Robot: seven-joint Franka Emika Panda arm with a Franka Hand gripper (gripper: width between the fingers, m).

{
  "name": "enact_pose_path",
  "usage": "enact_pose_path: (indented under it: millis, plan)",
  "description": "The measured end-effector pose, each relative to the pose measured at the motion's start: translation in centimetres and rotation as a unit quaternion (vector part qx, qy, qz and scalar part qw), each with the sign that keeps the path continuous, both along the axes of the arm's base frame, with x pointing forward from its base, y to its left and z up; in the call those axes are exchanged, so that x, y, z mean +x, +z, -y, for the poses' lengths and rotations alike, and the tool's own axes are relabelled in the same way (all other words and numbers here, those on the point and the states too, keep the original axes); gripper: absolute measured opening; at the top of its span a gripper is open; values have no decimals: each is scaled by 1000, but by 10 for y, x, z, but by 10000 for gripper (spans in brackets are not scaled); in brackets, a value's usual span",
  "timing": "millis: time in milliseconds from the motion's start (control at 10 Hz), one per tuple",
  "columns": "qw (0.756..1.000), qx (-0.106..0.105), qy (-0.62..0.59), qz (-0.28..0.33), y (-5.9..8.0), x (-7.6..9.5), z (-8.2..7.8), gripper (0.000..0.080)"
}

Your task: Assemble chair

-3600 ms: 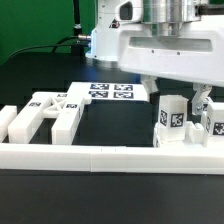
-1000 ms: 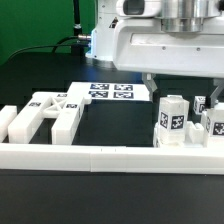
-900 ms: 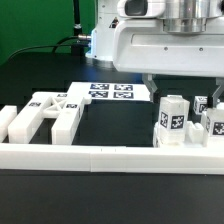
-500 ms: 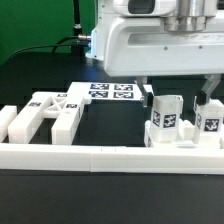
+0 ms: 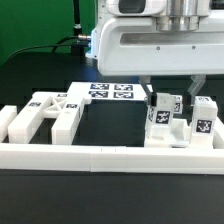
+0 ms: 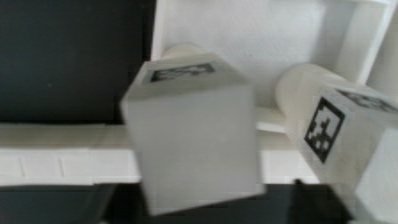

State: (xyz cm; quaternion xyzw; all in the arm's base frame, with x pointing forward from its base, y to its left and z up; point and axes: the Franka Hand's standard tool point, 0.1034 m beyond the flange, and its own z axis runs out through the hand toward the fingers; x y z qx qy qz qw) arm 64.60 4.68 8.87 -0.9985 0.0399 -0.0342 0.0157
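Exterior view: two tagged chair legs stand upright behind the border rail (image 5: 90, 156), the left leg (image 5: 162, 120) beneath the gripper (image 5: 171, 96), the right leg (image 5: 204, 122) just beside. The fingers do not clamp anything yet.

Fingertips of the gripper (image 5: 170, 97) show on either side of the chair leg (image 5: 164, 117) standing between them, not yet clamping it, the border rail (image 5: 100, 157) hides that leg's foot, and the blurred wrist view cuts off the second leg (image 6: 347, 120) beside it.
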Motion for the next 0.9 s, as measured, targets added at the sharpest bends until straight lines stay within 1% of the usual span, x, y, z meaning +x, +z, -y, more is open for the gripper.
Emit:
enact_pose_path:
  millis: [100, 200, 300, 400, 600, 800, 900]
  plan:
    - [1000, 2, -28, -1, 0, 0, 0, 186]
    - [998, 5, -68, -2, 0, 0, 0, 67]
    - [994, 8, -105, -3, 0, 0, 0, 67]
    - [992, 9, -128, -4, 0, 0, 0, 15]
    - [992, 9, -124, -4, 0, 0, 0, 5]
    - [995, 5, -103, -6, 1, 0, -1, 2]
    - [999, -7, -28, -18, 10, 1, -2, 2]
